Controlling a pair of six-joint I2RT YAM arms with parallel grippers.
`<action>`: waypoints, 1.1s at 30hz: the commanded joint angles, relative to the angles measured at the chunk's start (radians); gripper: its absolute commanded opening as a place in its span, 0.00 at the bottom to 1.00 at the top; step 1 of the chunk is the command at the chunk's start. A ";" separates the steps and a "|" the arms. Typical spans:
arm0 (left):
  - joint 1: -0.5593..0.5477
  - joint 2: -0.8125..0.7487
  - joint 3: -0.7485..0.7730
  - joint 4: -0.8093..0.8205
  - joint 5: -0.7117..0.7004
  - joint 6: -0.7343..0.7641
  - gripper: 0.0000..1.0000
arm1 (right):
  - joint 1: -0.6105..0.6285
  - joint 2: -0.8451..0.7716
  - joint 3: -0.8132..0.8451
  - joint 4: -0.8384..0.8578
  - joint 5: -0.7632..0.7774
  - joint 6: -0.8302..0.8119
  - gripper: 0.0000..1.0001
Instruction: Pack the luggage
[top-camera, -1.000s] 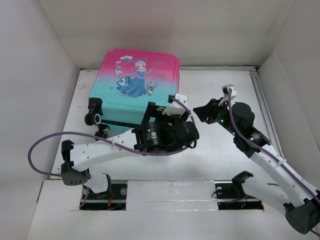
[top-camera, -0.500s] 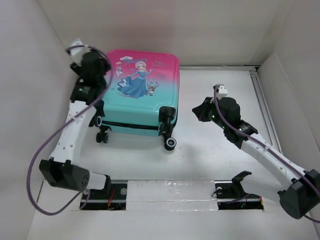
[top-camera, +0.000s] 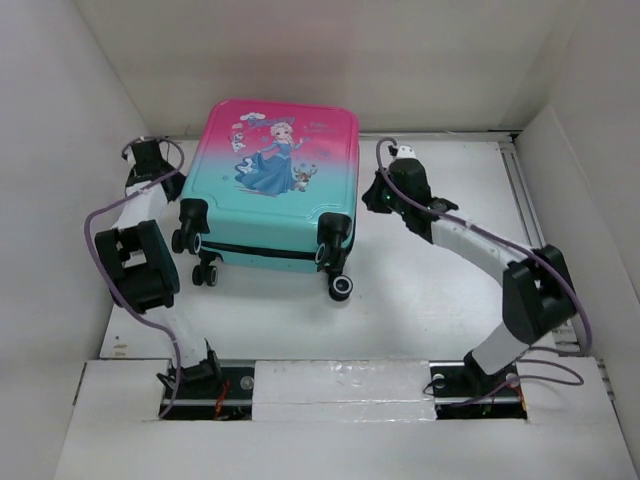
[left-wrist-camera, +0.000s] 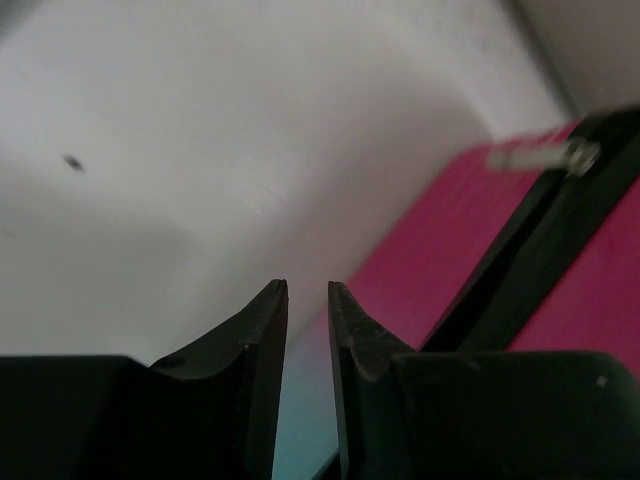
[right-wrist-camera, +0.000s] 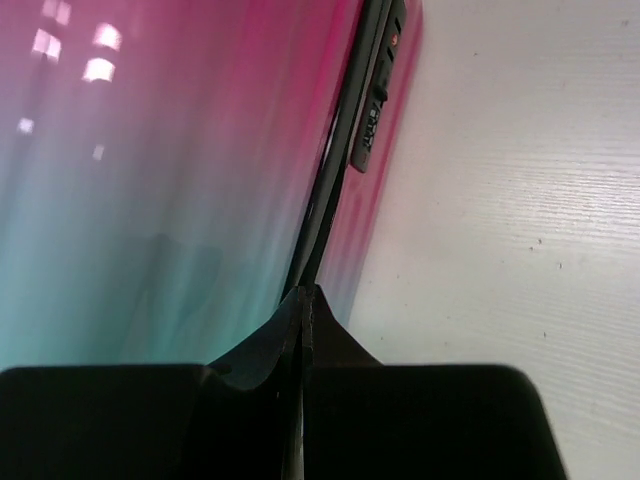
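From the top view, the luggage (top-camera: 270, 190) lies flat and closed on the white counter (top-camera: 440, 290), toward the far side and a little left of the middle. Its printed shell faces up, pink at the far end and teal at the near end, and its wheels (top-camera: 340, 288) point to the near side. The left gripper (top-camera: 160, 172) is just beside the left side of the suitcase, by the near left corner. The right gripper (top-camera: 378, 195) is at the right side of the suitcase, about halfway along this edge.

In the left wrist view, the left fingers (left-wrist-camera: 260, 350) stand nearly together, with only a narrow gap and nothing between them. Behind them is the pink shell with the black zipper trim (left-wrist-camera: 530, 250) and a metal zipper pull (left-wrist-camera: 545, 157), both blurred.

In the right wrist view, the right fingers (right-wrist-camera: 270, 350) are pressed together. Their tips are at the black zipper trim (right-wrist-camera: 340, 170), which runs along the pink and teal side. I cannot tell if they pinch anything there. A small black tab (right-wrist-camera: 372, 120) sits further along the trim.
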 joint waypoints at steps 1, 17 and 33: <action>-0.027 -0.039 -0.130 0.176 0.173 -0.093 0.17 | -0.022 0.095 0.090 0.056 0.023 -0.009 0.00; -0.672 -0.675 -1.026 0.544 -0.061 -0.361 0.11 | -0.080 0.557 0.777 -0.157 -0.157 -0.095 0.00; -0.750 -1.273 -0.842 0.327 -0.609 -0.207 0.67 | -0.316 0.006 0.631 -0.250 -0.080 -0.142 0.36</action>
